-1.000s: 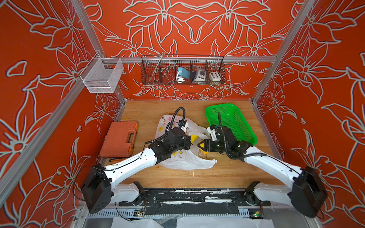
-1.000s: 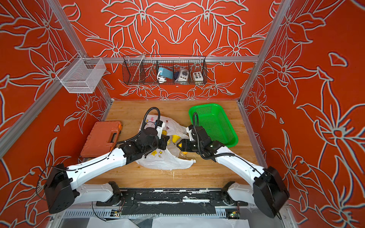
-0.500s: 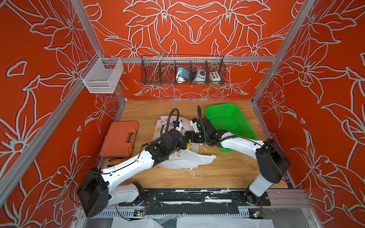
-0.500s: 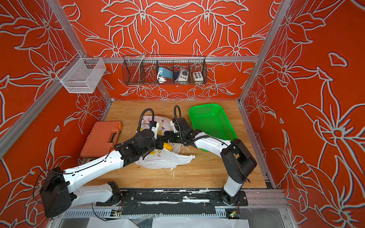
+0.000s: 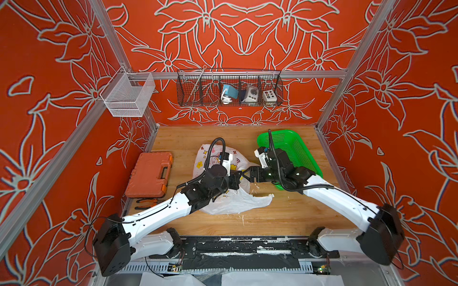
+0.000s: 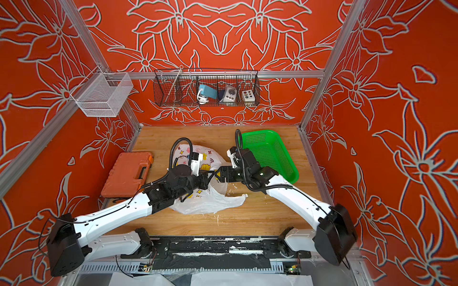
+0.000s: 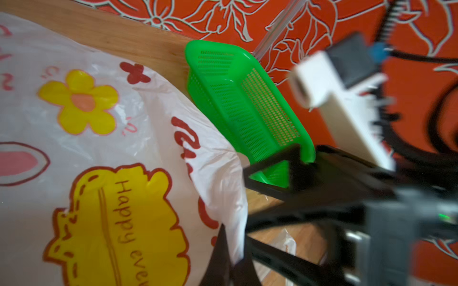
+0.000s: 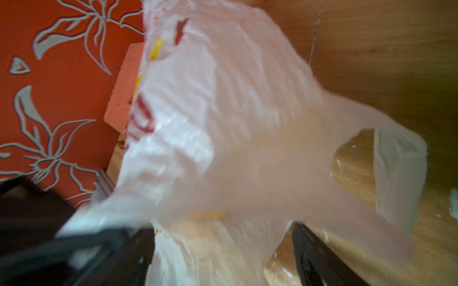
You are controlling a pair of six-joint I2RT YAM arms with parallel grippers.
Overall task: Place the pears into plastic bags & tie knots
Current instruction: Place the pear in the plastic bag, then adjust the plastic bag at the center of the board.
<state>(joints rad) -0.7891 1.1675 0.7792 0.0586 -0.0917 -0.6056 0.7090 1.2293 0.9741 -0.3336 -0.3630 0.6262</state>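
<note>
The plastic bag lies crumpled mid-table, white with cartoon prints and a yellow label. My left gripper is shut on a bunched strip of the bag's rim. My right gripper faces it tip to tip and stands open. Thin bag film hangs between its two fingers, and one handle loop dangles free. The pears are hidden and no knots are in view.
A green mesh basket sits just behind the right wrist. An orange tool case lies at the left edge. A wire rack and a white mesh bin hang on the walls.
The right gripper has opened wider; it reached left over the bag, then drew back to face the left gripper. The left gripper has stayed shut on the bag.
</note>
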